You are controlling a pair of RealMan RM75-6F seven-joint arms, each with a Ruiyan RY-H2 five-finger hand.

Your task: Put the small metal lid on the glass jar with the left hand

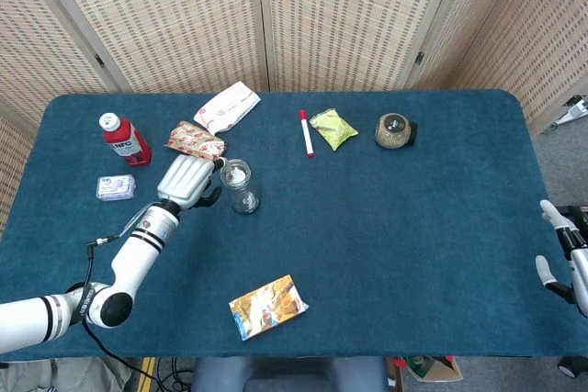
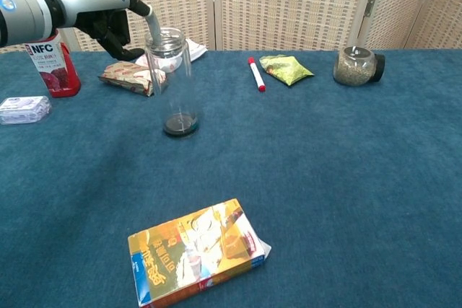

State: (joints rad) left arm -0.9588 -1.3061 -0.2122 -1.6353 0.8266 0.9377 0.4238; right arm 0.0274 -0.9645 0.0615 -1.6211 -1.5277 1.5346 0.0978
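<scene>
A red juice bottle with a white cap is standing at the far left of the blue-covered bench. Just right of it, the left hand is hovering beside the tall clear glass jar, its thumb reaching to the jar's open mouth; it is holding nothing. At the far right edge, the right hand is resting with fingers apart, holding nothing.
</scene>
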